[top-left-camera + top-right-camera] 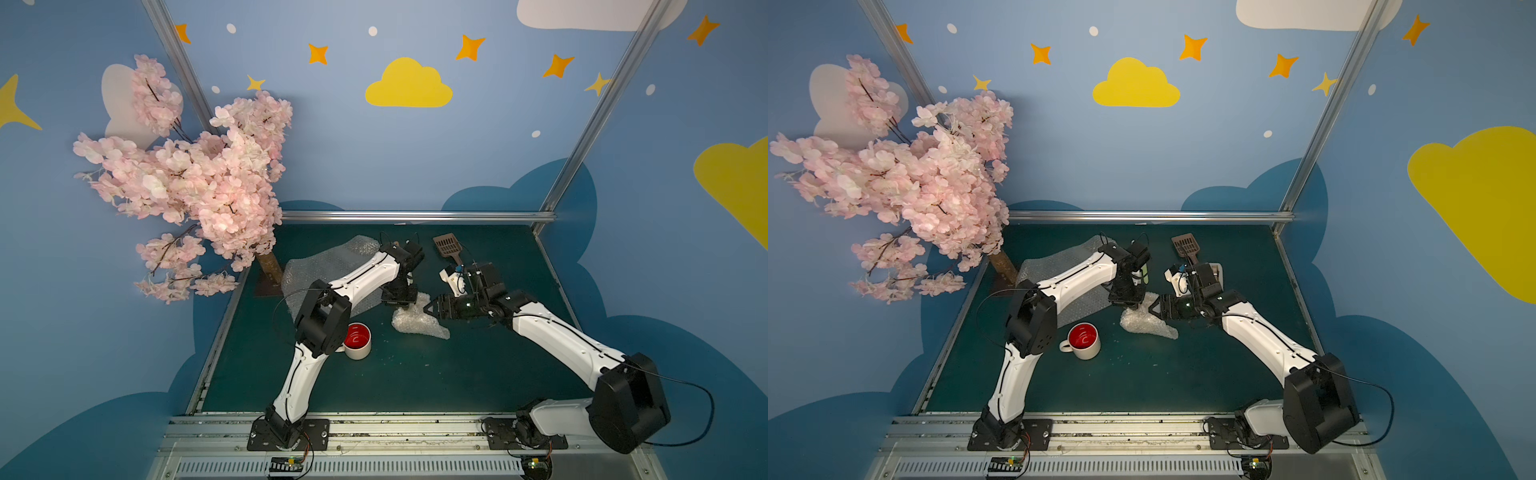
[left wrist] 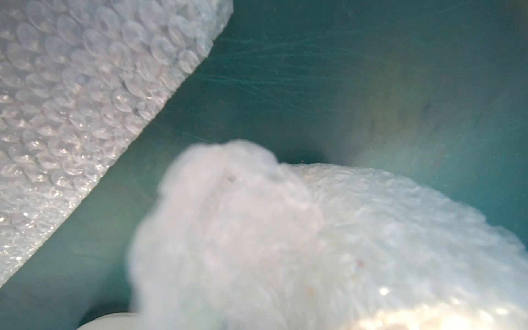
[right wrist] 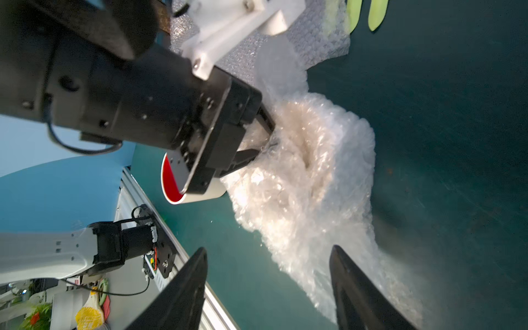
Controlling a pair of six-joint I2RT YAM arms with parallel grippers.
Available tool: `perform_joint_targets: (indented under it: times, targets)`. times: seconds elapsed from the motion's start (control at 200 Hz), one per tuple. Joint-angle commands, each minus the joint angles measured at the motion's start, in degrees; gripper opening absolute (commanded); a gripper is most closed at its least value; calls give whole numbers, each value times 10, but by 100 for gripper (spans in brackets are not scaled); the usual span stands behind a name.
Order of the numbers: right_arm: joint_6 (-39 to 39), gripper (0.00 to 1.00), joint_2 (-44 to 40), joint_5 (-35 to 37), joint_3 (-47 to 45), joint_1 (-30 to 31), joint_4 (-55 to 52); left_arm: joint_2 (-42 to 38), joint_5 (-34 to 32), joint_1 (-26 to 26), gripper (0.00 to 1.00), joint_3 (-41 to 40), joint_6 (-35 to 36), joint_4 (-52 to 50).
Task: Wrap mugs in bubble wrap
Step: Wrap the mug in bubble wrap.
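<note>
A crumpled bundle of bubble wrap [image 1: 415, 324] [image 1: 1144, 326] lies mid-table. My left gripper [image 1: 404, 309] [image 3: 267, 140] points straight down, shut on the bundle's top. That wrap [image 2: 314, 243] fills the left wrist view and hides the jaws. My right gripper [image 1: 428, 309] [image 3: 268, 251] hovers open at the bundle's right side, one finger close to the wrap's edge [image 3: 308, 185]. A second bubble wrap sheet [image 1: 328, 270] [image 2: 71, 114] lies flat under the left arm. One cream mug with a red inside [image 1: 358, 340] [image 1: 1084, 340] stands upright near the left elbow, untouched.
A brown slotted scoop [image 1: 446, 247] lies at the back of the table behind the right wrist. A pink blossom tree [image 1: 199, 187] stands at the back left corner. Metal rails [image 1: 415, 216] edge the green table top.
</note>
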Motion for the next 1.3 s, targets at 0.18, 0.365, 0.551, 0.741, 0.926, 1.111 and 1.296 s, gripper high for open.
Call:
perform_joint_targets:
  times: [0.18, 0.365, 0.551, 0.741, 0.926, 1.111, 1.296]
  targets:
    - [-18, 54, 37, 9, 25, 9, 0, 3, 10, 6, 7, 4, 16, -21]
    - [0, 29, 53, -17, 26, 19, 15, 5, 4, 6, 6, 12, 18, -30]
    - [8, 10, 61, -21, 26, 23, 24, 1, 6, 5, 6, 10, 20, -31]
    - [27, 0, 85, -58, 49, 24, 37, -6, 7, -1, 5, 2, 25, -25]
    - [76, 0, 121, -34, 52, 28, 93, -19, 27, -6, 5, -19, 25, -3]
    - [80, 0, 163, 30, 63, 34, 104, -35, 54, -7, 5, -44, 37, 22]
    - [71, 0, 212, 112, 113, 41, 26, -39, 74, -8, 7, -53, 53, 36]
